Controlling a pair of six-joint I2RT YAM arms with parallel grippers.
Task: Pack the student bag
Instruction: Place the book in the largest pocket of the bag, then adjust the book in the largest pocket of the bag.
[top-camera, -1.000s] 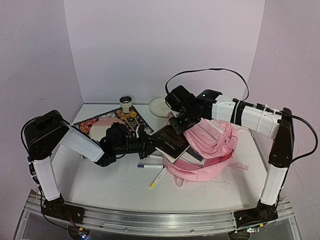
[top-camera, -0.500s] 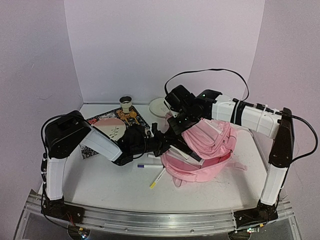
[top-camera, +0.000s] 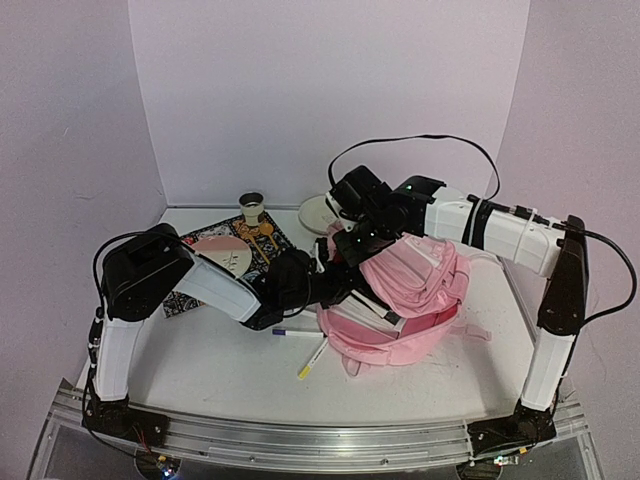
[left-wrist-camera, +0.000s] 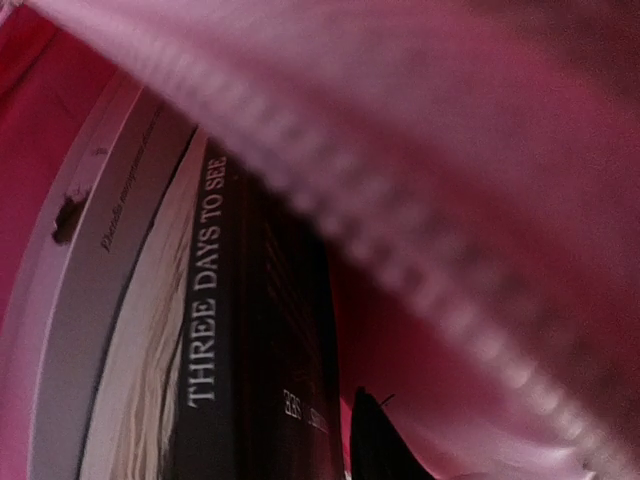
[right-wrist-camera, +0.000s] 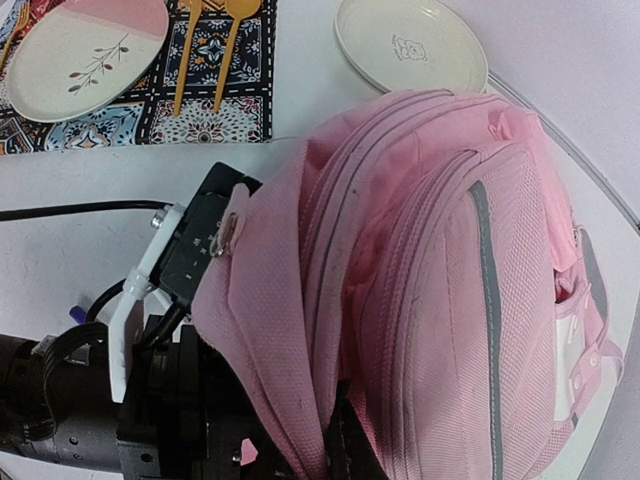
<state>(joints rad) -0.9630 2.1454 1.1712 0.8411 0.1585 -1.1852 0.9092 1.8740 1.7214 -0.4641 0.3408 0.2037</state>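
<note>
White table (top-camera: 200, 370), lilac walls (top-camera: 330, 90), student bag (top-camera: 420, 275)

Top cam sits high at the near side of the table (top-camera: 220, 370), looking down over the whole thing. Left wrist cam is jammed inside the backpack (top-camera: 425, 275), right against a book (left-wrist-camera: 215, 330) spine. Right wrist cam looks down on that backpack up close, sharing the white plate (right-wrist-camera: 410, 45) with the top cam.

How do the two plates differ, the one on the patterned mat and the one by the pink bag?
The mat plate is part pink with a twig drawn on it; the back plate is plain cream with one small central mark. The mat plate lies on a patterned mat; the back plate lies straight on the table, near the pink backpack. Both are round, empty and flat.
</note>
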